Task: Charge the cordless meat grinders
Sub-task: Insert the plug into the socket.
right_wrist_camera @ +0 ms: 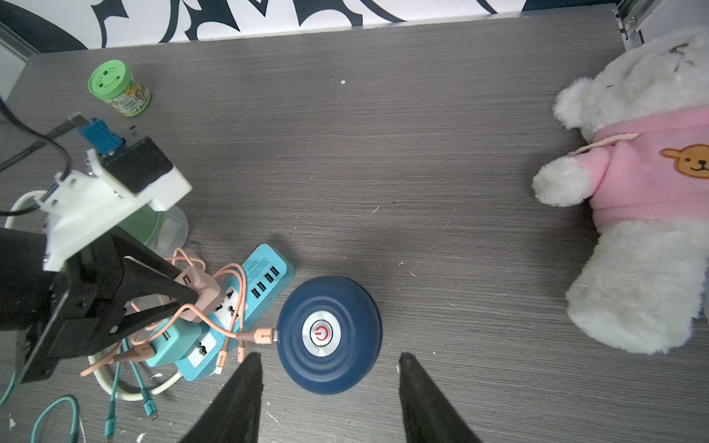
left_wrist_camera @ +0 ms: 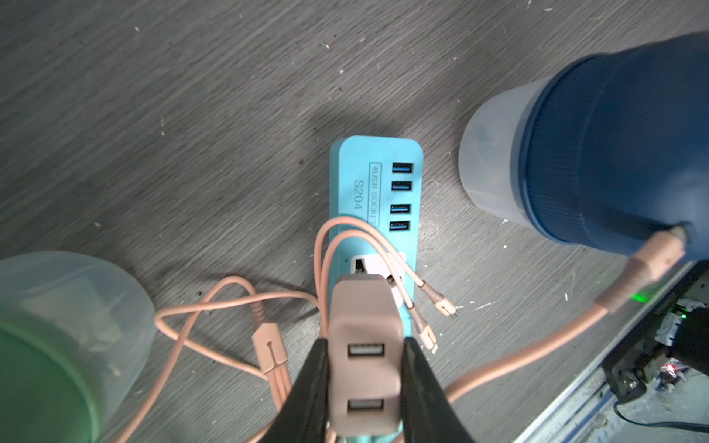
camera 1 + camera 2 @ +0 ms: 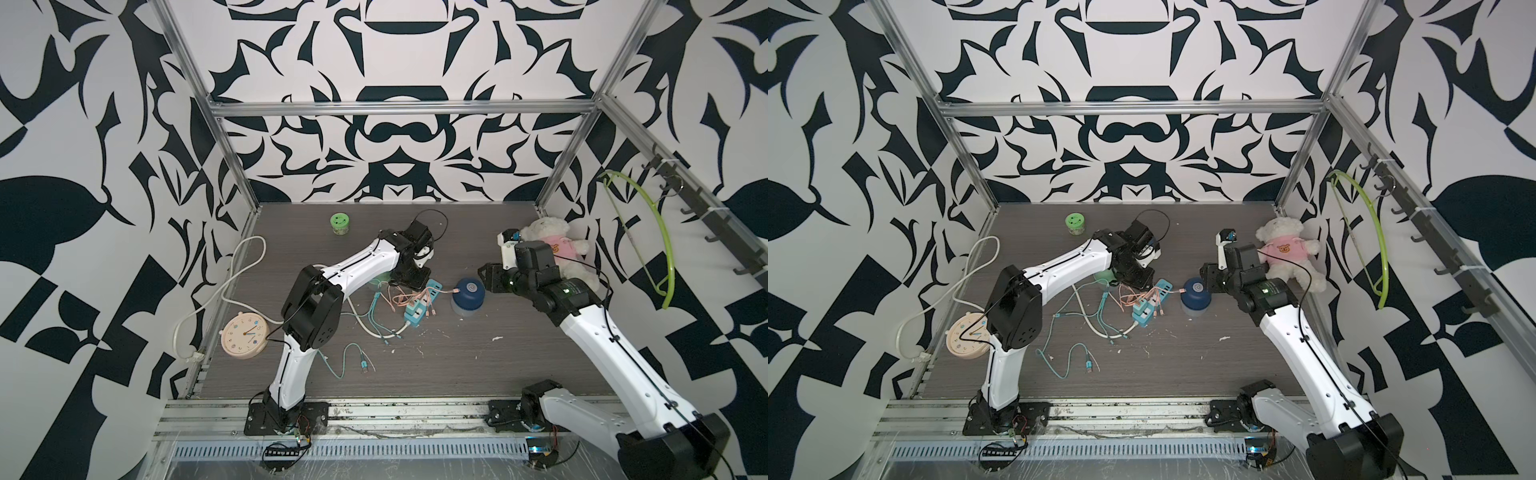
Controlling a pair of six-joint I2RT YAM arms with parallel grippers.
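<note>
The dark blue meat grinder (image 3: 467, 297) (image 1: 330, 333) stands mid-table, its silver button showing a red power ring. A pink cable plug (image 1: 261, 337) (image 2: 652, 261) is in its side. The mint green grinder (image 2: 57, 345) (image 1: 153, 230) stands mostly hidden under my left arm. My left gripper (image 2: 364, 339) (image 3: 415, 282) is shut on a pink USB adapter (image 2: 364, 368), held at a socket of the blue power strip (image 2: 368, 191); whether its prongs are seated I cannot tell. My right gripper (image 1: 330, 360) (image 3: 488, 278) stands open beside the blue grinder, not touching it.
A teal adapter (image 1: 172, 341) sits in the strip amid tangled pink and teal cables (image 3: 353, 361). A green jar (image 3: 340, 223) stands at the back, a teddy bear (image 3: 557, 245) at the right, a clock (image 3: 244, 334) and white cord (image 3: 232, 286) at the left.
</note>
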